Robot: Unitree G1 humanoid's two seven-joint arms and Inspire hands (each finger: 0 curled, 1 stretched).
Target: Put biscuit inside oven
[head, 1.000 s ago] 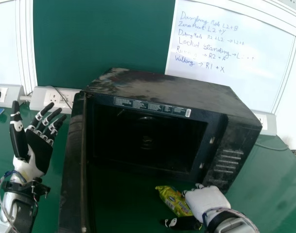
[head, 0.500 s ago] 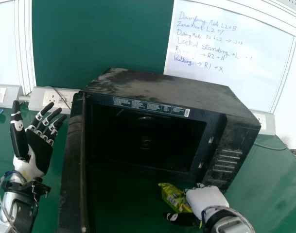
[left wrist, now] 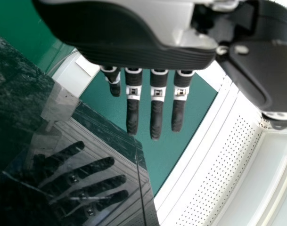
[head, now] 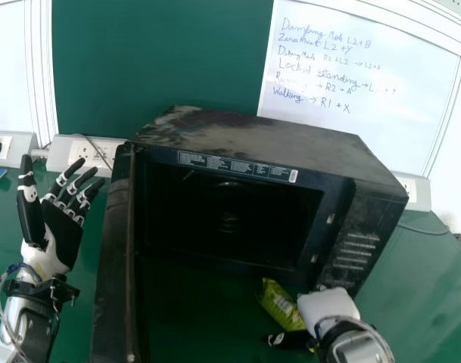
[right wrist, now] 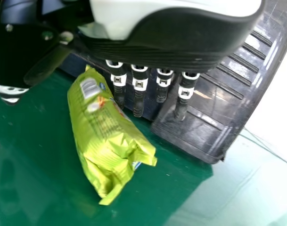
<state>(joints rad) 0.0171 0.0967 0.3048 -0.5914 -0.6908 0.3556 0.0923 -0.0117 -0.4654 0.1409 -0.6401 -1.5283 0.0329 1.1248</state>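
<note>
The biscuit (head: pixel 281 306) lies on the table (head: pixel 419 280), out in front of the oven (head: pixel 268 144), at about 5 o'clock from the middle of its mouth. The right robot hand (head: pixel 328 306) is close by at 3 o'clock from the biscuit, its thumb (head: pixel 293 339) towards 6. In the right wrist view its fingers (right wrist: pixel 139 96) are straight and the thumb stands well off them, so the hand is wide and has no grip.

The step in hand looks to be getting the biscuit between thumb and fingers; the lift and the carry in remain. The chief risk is a poor grip: if the thumb closes low or late, the smooth, loose wrapper could slide away or turn rather than be caught. A hard squeeze might break what is inside. The fingertips are near the oven's front at its control side, so curling or lifting there could knock them against it. Carried too low, the biscuit would likely catch on the lower lip of the mouth.

The door (head: pixel 115 257) stands open at 8 o'clock from the mouth; a wide swing that way could bump it. Beyond it, towards 9, the left robot hand (head: pixel 60 231) is raised, fingers spread, holding nothing.
</note>
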